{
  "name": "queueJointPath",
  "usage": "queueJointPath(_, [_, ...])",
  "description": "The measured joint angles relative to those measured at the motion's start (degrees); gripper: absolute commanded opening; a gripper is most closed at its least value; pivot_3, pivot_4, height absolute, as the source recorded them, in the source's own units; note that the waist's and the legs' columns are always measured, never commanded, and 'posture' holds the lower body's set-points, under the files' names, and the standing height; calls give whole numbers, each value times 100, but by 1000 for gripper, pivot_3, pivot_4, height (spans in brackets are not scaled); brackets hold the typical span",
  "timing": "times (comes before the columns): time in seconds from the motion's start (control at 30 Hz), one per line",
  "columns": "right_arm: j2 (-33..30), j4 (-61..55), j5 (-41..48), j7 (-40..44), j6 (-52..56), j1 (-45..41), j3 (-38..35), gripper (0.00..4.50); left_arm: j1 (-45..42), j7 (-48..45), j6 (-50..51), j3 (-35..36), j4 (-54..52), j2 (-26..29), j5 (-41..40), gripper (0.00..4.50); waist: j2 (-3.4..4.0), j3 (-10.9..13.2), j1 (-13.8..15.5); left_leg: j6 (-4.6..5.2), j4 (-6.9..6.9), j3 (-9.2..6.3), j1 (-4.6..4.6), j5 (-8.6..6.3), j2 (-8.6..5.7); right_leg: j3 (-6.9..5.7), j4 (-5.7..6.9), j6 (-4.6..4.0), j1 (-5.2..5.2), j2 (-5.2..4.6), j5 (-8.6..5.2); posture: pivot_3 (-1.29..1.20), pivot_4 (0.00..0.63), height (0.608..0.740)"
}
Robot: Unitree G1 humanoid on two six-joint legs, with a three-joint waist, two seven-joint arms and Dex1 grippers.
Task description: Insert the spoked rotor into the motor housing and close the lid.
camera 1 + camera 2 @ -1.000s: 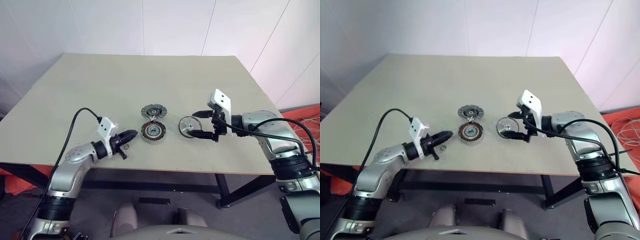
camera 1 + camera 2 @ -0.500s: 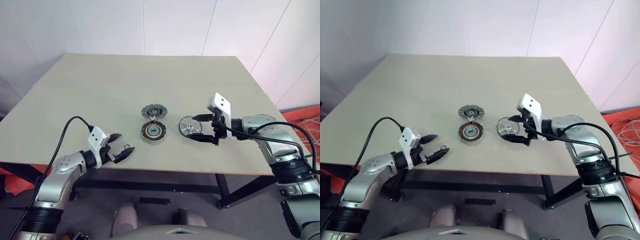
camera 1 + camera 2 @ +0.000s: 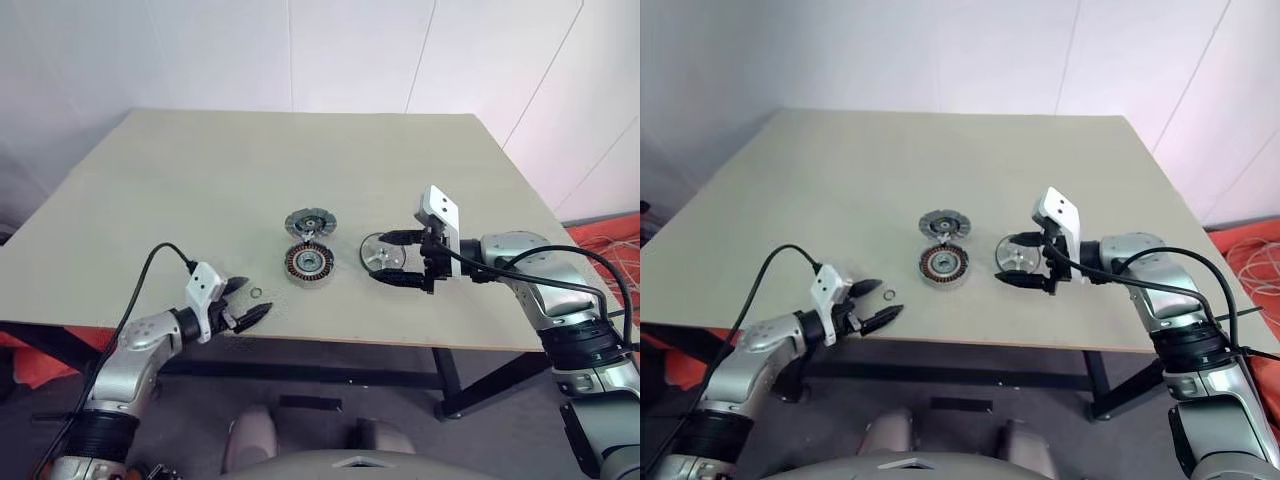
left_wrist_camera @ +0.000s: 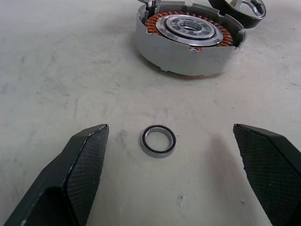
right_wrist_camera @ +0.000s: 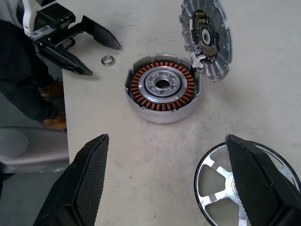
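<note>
Beige table (image 3: 200, 180) carries everything, parts grouped near its front edge. R gripper (image 3: 398, 257) hangs over the table's right-front area w/ fingers spread wide, one over bare table, the other over the spoked rotor (image 3: 377, 252), which lies flat on the tabletop; can't tell if either finger touches it, nothing clamped. L gripper (image 3: 246, 300) sits low at the front edge, left of the parts, fingers also wide apart & empty. In the L wrist view its two pads (image 4: 80, 169) stand to either side of a small metal ring (image 4: 158, 140) lying flat on the table, clear gaps both sides, not touching. Motor housing (image 3: 307, 264) stands upright mid-table between the two grippers, copper windings & silver centre facing up, open on top. Lid (image 3: 309, 222) is just behind the housing, on the far side from the robot; R wrist view shows it (image 5: 206, 37) tilted, its edge meeting the housing rim. Ring (image 3: 255, 293) is btw L gripper & housing, near the gripper tips.
</note>
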Motion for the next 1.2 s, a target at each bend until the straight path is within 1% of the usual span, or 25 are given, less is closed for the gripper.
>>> queueJointPath(0.23, [0,1,-13,-19,-59,-4,4,4500,-247,118,206,-137,68,-11,141,4494,1,0,55,-1,0,-3,33,0,1,0,0,7,31,-1,-1,0,0,740])
queueJointPath(0.5, [0,6,-20,-55,-79,-8,4,4500,-273,180,769,-213,-318,152,183,4494,1,-1,55,0,-3,-9,40,0,1,0,-2,6,35,-2,-1,0,0,740])
queueJointPath(0.6, [0,9,-23,-57,-83,-13,4,4500,-273,181,876,-219,-409,163,181,3865,1,-1,55,1,-5,-9,32,-1,0,0,-10,5,32,-2,-1,0,0,740])
queueJointPath(0.9, [-4,62,-27,-52,-116,-72,4,4500,-146,183,1122,-227,-753,181,113,950,1,0,54,4,-5,-7,31,-2,1,0,-13,6,30,-2,-2,0,0,740])
queueJointPath(0.93, [-5,69,-27,-52,-119,-73,4,4500,-117,185,1122,-228,-778,190,114,550,1,0,53,4,-5,-7,31,-3,1,0,-12,6,30,-2,-2,0,0,740])
queueJointPath(1.0, [-5,98,-28,-52,-121,-78,4,4500,-71,193,1122,-227,-813,215,114,32,1,0,53,4,-6,-7,31,-2,0,0,-13,7,30,-2,-2,0,0,740])
queueJointPath(1.2, [-5,154,-36,-52,-151,-109,4,4500,-51,226,1114,-204,-822,252,113,32,1,0,53,4,-6,-7,31,-3,0,0,-13,6,30,-2,-2,0,0,740])
